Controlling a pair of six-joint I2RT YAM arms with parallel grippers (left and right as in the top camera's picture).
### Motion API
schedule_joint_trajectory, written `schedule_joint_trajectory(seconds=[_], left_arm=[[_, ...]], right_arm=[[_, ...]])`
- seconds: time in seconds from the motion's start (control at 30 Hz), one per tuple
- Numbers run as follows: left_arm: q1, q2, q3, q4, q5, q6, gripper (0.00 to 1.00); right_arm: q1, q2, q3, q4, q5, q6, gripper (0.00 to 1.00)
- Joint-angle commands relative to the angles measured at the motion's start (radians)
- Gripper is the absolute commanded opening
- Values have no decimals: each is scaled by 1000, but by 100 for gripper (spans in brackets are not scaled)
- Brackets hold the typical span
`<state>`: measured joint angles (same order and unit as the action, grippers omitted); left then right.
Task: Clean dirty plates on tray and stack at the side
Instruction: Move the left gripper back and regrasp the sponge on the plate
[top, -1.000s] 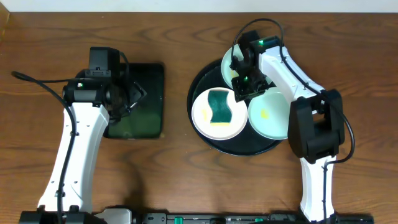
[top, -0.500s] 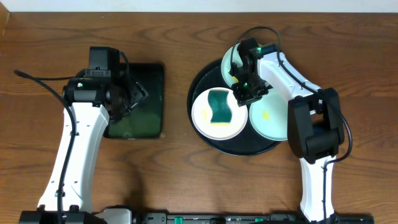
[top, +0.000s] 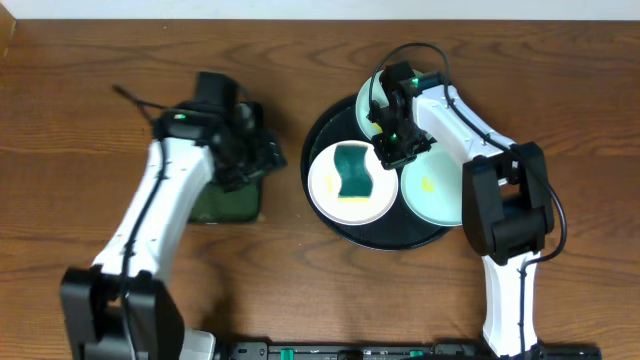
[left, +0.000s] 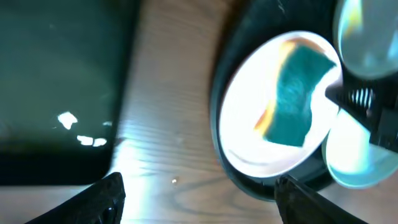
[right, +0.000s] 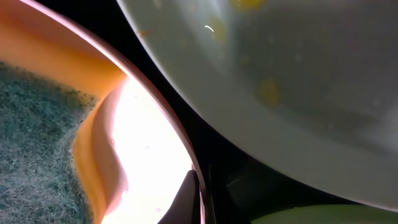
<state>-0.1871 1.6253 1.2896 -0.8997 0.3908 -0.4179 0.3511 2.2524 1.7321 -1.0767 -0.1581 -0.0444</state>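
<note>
The left gripper's fingers (left: 102, 196) stand wide apart with nothing between them, their dark tips showing at the two lower corners of the left wrist view. The left gripper (left: 205, 193) hangs above the strip of wooden table (top: 300, 280) between the two trays. From overhead it sits over the right edge of the green tray (top: 225, 205), and the white arm runs back from it to the lower left.

Two thin dark fingertips (right: 186, 190) of the right gripper (top: 393, 150) show in its own camera, one on each side of the rim of the white plate (top: 325, 185). Those fingers are together. From overhead this gripper is down on the black tray (top: 385, 232), in the gap where the three plates meet.

The white plate lies on the left part of the black tray, nearest the left arm, with a green sponge (top: 351, 171) lying on it and a faint yellow mark beside the sponge. The right-hand mint plate (top: 435, 185) lies just beside it on the tray's right part, its outer edge reaching the tray's rim. It carries a small yellow smear (right: 268, 92), seen from overhead. The rear mint plate (top: 368, 105) sits at the back of the tray, partly hidden under the right gripper and its cable. All three plates lie flat on the black tray, which sits well apart from the green tray, with bare wood between them.
</note>
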Motion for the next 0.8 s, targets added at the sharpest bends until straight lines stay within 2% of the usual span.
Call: schedule_joint_trajectory(seconds=[0.0,0.07,0.17,0.27,0.47,0.57,0.77], left_arm=[[-58,37,-11,34,28,22,73],[-87,62,-11,74,28,-1,68],[-126,111,-11,132,29,-32,67],[-172,168,-11,185,29,-32,62],[-249,245,-11,299,66,-32,60],[-274,257,-11,343,65,-33,56],[-281,274,-11,401,38,-96,56]], right_arm=[[10,8,-26,16,-14,-2,1],[10,8,-26,14,-15,-1,1],[10,8,-26,15,-17,6,1],[10,8,-26,20,-35,6,1],[10,8,-26,23,-35,6,1],[10,8,-26,22,-35,6,1],[10,8,-26,22,-35,6,1]])
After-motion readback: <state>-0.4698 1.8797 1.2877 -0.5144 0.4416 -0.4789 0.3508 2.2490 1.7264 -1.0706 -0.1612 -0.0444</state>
